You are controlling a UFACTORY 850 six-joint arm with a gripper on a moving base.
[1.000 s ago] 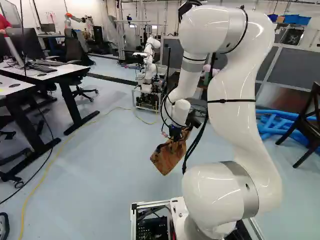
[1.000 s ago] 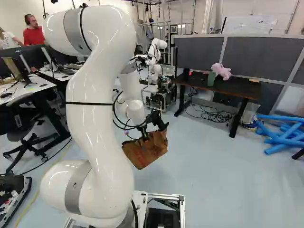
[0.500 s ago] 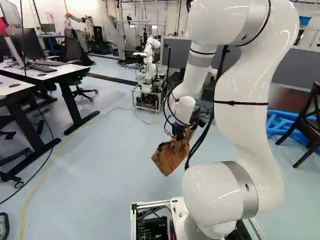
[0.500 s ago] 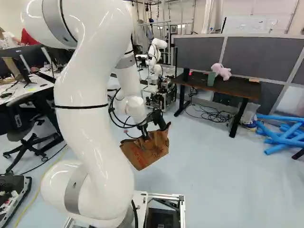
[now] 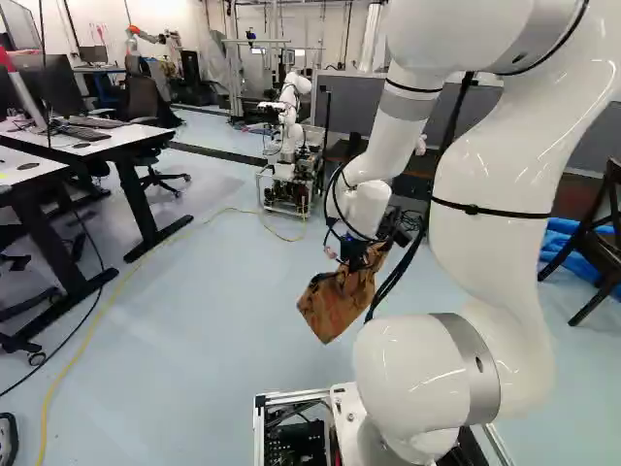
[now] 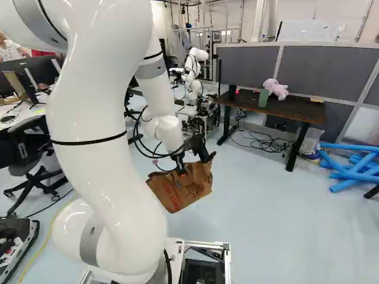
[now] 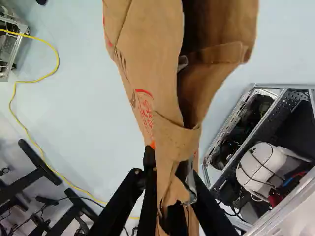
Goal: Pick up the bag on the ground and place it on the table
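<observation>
So the hand [image 7: 170,189] is clamped on the bag [image 7: 152,73], one finger on each side of the folded paper, bunched up right there between them. In the wrist view the bag's long way runs straight out ahead of the fingers, with the mouth gaping along one side. From the right base view it hangs tilted under the hand, off the floor [image 6: 254,231], one bottom corner drooping lowest. The thing that matters next imo: the dark surface [image 6: 287,109] is ahead and off to the right of the hand, well apart from it, so the arm [image 6: 100,136] would need to swing right and reach out, probably lifting too so the droopy corner doesn't snag the edge. Only one arm of mine, so no debate about which is nearer lol. Counts: one bag, one dark surface, and on that one pink plush [image 6: 275,88] and one green cup [image 6: 263,97], so I'd aim for the bare stretch right of the plush. Further out, one other white robot [image 6: 193,68] past the hand, two white surfaces [image 5: 107,144] over at the left of the left base view, and a heap of blue tubes [image 6: 352,168] too jumbled to count.
</observation>
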